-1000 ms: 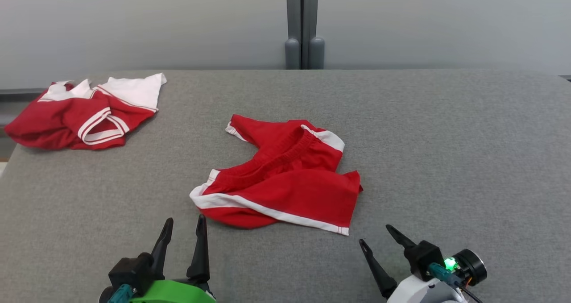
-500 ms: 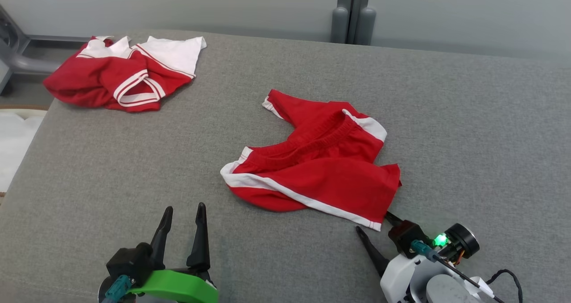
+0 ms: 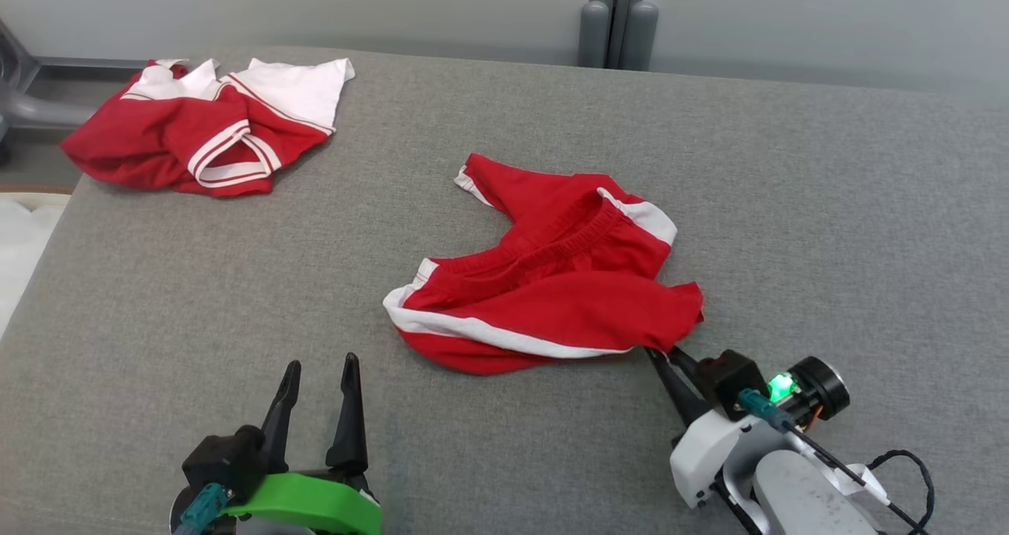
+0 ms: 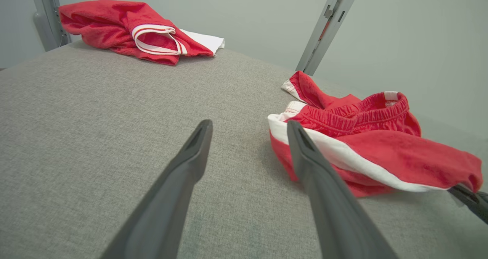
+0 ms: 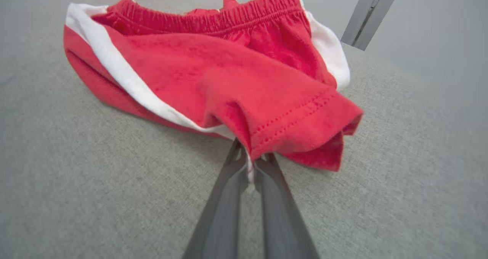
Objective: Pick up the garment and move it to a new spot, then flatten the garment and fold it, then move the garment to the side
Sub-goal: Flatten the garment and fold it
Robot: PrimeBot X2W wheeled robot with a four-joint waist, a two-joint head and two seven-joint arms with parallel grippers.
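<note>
**Right gripper (image 3: 658,355) pinched on the near-right corner of the shorts (image 3: 552,283)**

Your shorts lie crumpled about mid-table. They are red with white side stripes, and the elastic waistband faces up across the middle of the heap. One leg end pokes out toward the far left, and a white stripe runs along the near edge.

You have hold of the near-right corner. The right gripper's two fingers (image 5: 225,205) are pressed together on the hem there. In the right wrist view, red hem and a sliver of white stripe are caught between the tips, and cloth bunches up just beyond them. That corner is drawn to a point toward the gripper and seems slightly raised. The rest of the shorts rests on the grey table (image 3: 828,204).

A green light (image 3: 780,384) glows on the right wrist, and a dark cable (image 3: 906,472) loops beside it.

Your left gripper (image 3: 322,362) sits at the near left with its fingers spread wide and nothing between them. It is near the near-left edge of the shorts but apart from it. Its tips are held up off the table.

At the far left corner of the table lies a crumpled red-and-white shirt (image 3: 158,137), well apart from the shorts. Behind the far edge a grey post (image 3: 615,15) stands against a pale wall (image 3: 788,15).
</note>
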